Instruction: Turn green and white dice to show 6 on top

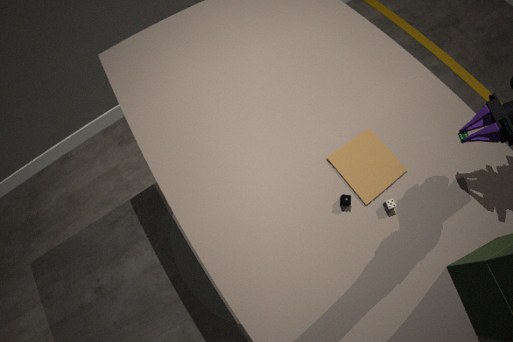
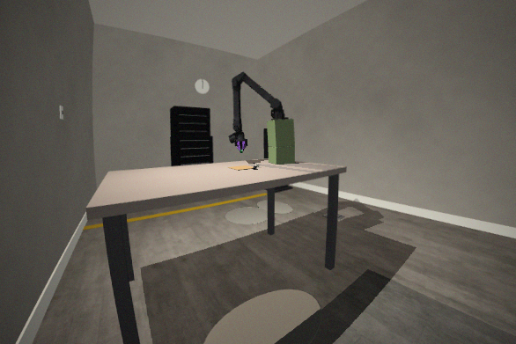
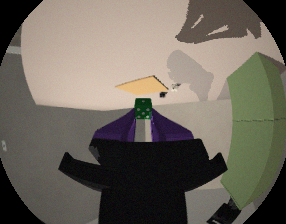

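My gripper (image 1: 463, 136) with purple fingers is shut on the green die (image 1: 462, 136) and holds it high above the table, to the right of the tan mat (image 1: 367, 165). The die shows between the fingertips in the wrist view (image 3: 144, 107). The mat lies flat on the table with nothing on it. The black die (image 1: 345, 200) sits on the table just off the mat's near corner, one pip up. The white die (image 1: 390, 205) sits on the table right of that corner, off the mat.
A green box (image 1: 486, 282), the arm's base, stands at the table's near right; it also shows in the wrist view (image 3: 255, 132). The arm's shadow falls across the table near the white die. The table edge runs close on the right.
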`<state>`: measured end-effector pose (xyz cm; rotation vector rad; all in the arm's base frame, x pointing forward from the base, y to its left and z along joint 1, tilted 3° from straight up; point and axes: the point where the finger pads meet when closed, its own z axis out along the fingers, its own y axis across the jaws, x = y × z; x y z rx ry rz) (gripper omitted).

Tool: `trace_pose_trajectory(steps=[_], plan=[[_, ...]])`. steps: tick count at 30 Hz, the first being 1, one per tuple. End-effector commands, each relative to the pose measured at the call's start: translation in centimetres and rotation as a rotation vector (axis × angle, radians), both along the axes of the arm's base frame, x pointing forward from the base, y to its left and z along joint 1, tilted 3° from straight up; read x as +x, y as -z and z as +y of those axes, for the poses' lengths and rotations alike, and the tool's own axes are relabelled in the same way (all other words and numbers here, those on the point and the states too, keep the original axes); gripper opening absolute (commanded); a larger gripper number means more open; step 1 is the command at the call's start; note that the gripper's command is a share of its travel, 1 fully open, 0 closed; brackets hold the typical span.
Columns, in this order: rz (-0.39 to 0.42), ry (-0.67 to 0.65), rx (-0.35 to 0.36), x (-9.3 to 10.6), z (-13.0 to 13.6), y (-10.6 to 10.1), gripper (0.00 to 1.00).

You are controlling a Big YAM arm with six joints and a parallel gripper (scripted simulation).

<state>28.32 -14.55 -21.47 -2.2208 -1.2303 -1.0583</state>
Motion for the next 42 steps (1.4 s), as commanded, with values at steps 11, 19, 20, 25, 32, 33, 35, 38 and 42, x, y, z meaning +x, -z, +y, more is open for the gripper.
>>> trace_pose_trajectory(steps=[11,19,20,25,32,33,35,38,42], plan=[[-0.037,-0.072,-0.019,0.4,0.6,2.2,0.14],[-0.030,-0.065,-0.014,0.4,0.5,4.4,0.14],[-0.030,-0.065,-0.014,0.4,0.5,4.8,0.14],[-0.030,-0.064,-0.014,0.4,0.4,6.5,0.14],[-0.024,-0.064,-0.007,0.3,0.5,7.5,0.14],[-0.028,-0.064,-0.011,0.4,0.4,7.7,0.14],[-0.030,-0.064,-0.014,0.5,0.3,7.8,0.14],[-0.022,-0.064,-0.003,0.1,0.8,7.7,0.14],[-0.021,-0.064,-0.003,0.1,0.8,7.7,0.14]])
